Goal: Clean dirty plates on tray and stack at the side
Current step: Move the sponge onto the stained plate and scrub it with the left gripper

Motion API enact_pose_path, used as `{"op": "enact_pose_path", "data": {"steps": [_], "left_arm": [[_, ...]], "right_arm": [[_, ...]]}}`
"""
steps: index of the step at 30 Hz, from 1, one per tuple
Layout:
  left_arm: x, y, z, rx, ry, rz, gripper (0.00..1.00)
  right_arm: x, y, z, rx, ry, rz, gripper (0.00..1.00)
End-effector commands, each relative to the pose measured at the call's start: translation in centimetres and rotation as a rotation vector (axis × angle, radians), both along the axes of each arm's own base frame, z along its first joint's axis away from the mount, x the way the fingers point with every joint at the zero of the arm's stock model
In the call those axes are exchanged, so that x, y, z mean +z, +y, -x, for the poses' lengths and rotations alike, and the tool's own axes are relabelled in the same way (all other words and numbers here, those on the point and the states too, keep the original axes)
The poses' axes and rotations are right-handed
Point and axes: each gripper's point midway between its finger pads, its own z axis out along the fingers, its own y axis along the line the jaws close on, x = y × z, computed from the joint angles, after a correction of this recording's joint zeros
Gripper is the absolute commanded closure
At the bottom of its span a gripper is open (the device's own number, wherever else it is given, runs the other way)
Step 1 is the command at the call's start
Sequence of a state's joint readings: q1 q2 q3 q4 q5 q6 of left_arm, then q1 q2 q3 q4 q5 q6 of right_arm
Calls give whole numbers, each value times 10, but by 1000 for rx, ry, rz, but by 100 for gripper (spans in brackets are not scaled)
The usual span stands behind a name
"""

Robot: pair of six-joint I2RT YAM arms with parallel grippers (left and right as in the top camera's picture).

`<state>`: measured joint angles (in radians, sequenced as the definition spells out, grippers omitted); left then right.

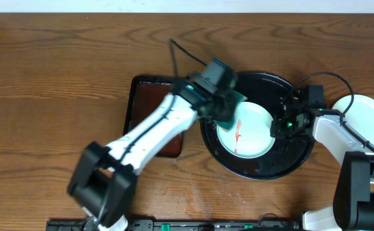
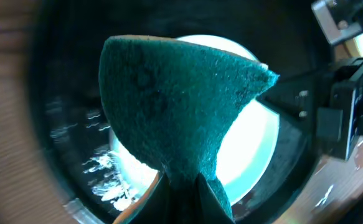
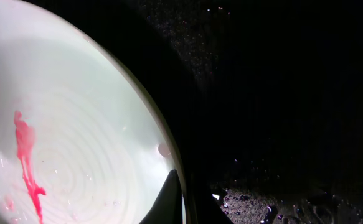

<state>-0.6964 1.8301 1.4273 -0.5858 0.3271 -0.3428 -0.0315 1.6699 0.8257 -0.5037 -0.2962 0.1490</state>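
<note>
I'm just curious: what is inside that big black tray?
One pale plate with a red sauce streak. The green sponge in the left claw covers its left edge, so any sauce there is hidden.

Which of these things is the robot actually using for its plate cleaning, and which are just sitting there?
Part of the job:
- sponge, held in the left gripper
- smeared plate, rim pinched by the right gripper
- black tray under it
- side plate, out on the table

Just lying about:
- brown tray
</note>
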Motion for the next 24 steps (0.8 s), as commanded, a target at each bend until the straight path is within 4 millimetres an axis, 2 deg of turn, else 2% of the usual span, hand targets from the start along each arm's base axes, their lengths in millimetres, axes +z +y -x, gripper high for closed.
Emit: {"op": "enact_pose_path", "data": {"steps": [1,5,7,10,12,15,17,20,22,24], "left_arm": [[-39,-28,21,18,111,-3,93],[-72,-54,40,0,224,27,93],[-89,-55,42,12,258,11,92],[-114,-45,40,36,290,-36,93],[-124,-32,32,71,287,-80,93],[-133,8,13,169,219,-239,93],[-132,43,-3,221,142,-392,93],[-121,82,-20,242,33,-587,93],[-113,93,-27,224,-14,-656,93],[-107,93,-31,193,-40,-673,93]], "right_arm": [[-15,1,10,-10,60,6,99],[-15,1,10,-10,63,6,99],[-15,1,10,-10,63,6,99],[-15,1,11,-10,64,6,99],[-15,1,11,-10,66,6,99],[-15,1,12,-10,68,6,99],[-15,1,11,-10,67,6,99],[-15,1,11,-10,67,6,99],[-15,1,11,-9,67,6,99],[-15,1,11,-9,67,7,99]]}}
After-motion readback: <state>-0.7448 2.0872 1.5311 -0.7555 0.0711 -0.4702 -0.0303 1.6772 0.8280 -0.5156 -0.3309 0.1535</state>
